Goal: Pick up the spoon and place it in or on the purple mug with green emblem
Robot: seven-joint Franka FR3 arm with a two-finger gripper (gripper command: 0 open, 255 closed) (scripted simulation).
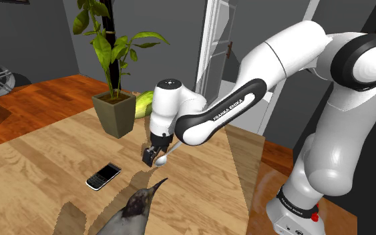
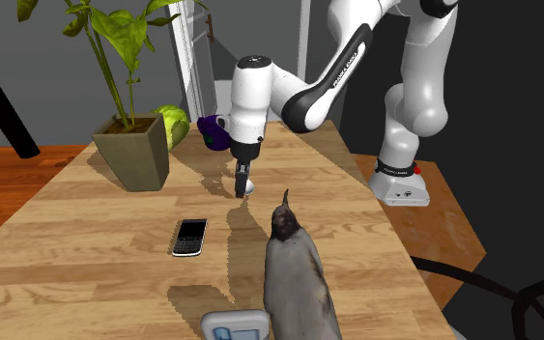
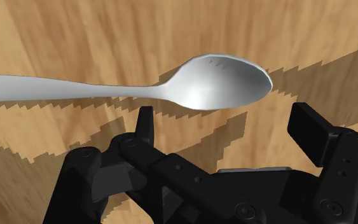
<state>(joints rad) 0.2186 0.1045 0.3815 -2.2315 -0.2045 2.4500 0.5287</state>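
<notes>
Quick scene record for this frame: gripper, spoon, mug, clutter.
gripper: open, low over the table, nothing clasped
spoon: flat on the wooden table, bowl in line with the gap between the fingers
mug: purple, on the table beyond the gripper, partly hidden by the arm
clutter: phone, penguin figure, potted plant

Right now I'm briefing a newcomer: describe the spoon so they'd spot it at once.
On the wooden table, look between the potted plant and the penguin. The spoon lies beneath the tool, pale and slender, unlike the flat dark phone nearby.
</notes>
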